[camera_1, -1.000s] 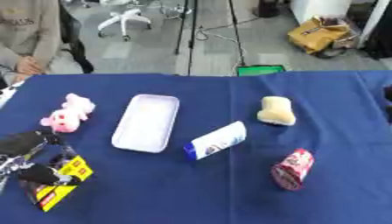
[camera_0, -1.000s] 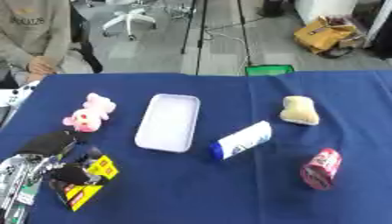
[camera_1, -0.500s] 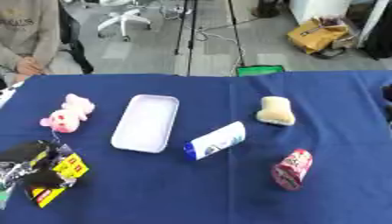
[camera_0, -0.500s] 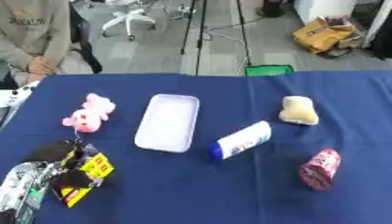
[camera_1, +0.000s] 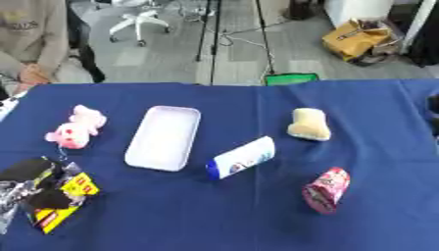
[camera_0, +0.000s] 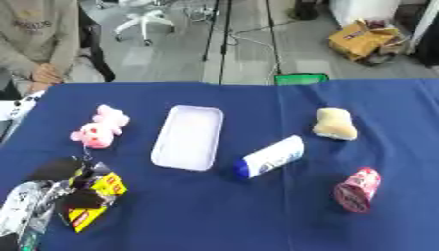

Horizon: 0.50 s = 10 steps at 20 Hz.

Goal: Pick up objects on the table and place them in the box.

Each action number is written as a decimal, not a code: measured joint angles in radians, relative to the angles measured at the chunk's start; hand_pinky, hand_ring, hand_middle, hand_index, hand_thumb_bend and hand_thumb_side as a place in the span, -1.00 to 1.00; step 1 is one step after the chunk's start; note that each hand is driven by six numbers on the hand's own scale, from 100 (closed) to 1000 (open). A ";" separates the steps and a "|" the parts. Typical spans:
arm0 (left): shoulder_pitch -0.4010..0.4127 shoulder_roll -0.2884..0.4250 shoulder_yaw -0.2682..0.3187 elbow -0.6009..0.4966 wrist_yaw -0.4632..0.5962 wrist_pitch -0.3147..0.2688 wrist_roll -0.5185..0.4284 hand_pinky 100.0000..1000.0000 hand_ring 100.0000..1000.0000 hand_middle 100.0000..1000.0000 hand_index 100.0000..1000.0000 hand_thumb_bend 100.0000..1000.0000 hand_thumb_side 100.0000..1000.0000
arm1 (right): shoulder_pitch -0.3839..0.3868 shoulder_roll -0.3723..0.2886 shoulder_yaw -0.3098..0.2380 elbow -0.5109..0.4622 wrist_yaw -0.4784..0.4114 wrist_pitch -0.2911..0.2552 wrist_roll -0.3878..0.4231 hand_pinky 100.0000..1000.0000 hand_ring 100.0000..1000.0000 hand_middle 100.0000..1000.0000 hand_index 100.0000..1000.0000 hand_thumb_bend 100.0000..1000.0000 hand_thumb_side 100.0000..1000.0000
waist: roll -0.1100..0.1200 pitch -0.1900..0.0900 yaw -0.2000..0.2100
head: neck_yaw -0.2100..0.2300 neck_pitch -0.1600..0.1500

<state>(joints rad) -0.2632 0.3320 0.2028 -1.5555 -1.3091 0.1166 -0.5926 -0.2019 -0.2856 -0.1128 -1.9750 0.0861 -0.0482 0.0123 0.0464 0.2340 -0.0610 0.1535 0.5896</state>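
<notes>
A white shallow box lies left of centre on the blue table. A pink plush toy lies to its left. On its right lie a white tube with a blue cap, a beige lumpy thing and a pink-red packet. At the lower left my left hand is curled over a yellow-and-black packet, one dark finger lying on top of it. My right hand does not show.
A person sits at the far left edge with hands near the table corner. A small dark shape shows at the right edge. A green thing stands on the floor behind the table.
My left hand has drawn down and closed onto the yellow packet. The packet has shifted slightly left; the other things lie where they were.
</notes>
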 measured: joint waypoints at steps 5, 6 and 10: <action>0.006 -0.004 0.004 -0.015 0.020 0.014 0.041 -0.87 -1.00 -0.88 -0.32 -0.96 -1.00 | 0.000 0.000 0.000 0.000 0.000 0.000 0.000 0.73 0.75 0.55 0.66 -1.00 -0.06 | 0.000 0.000 0.000 | 0.000 0.000; 0.006 -0.004 0.004 -0.022 0.033 0.012 0.043 -0.87 -0.99 -0.88 -0.32 -0.97 -1.00 | 0.000 0.000 0.000 0.000 0.000 0.000 0.000 0.73 0.75 0.55 0.66 -1.00 -0.06 | 0.000 0.000 0.000 | 0.000 0.000; -0.013 0.024 0.002 -0.053 0.104 -0.021 0.009 -0.82 -0.97 -0.86 -0.30 -1.00 -0.97 | 0.000 0.000 0.000 0.000 0.000 0.000 0.000 0.73 0.75 0.55 0.66 -1.00 -0.06 | 0.000 0.000 -0.005 | 0.000 0.000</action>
<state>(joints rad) -0.2760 0.3564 0.2051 -1.6087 -1.2051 0.0956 -0.5833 -0.2017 -0.2856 -0.1129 -1.9750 0.0861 -0.0481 0.0123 0.0464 0.2340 -0.0655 0.1535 0.5896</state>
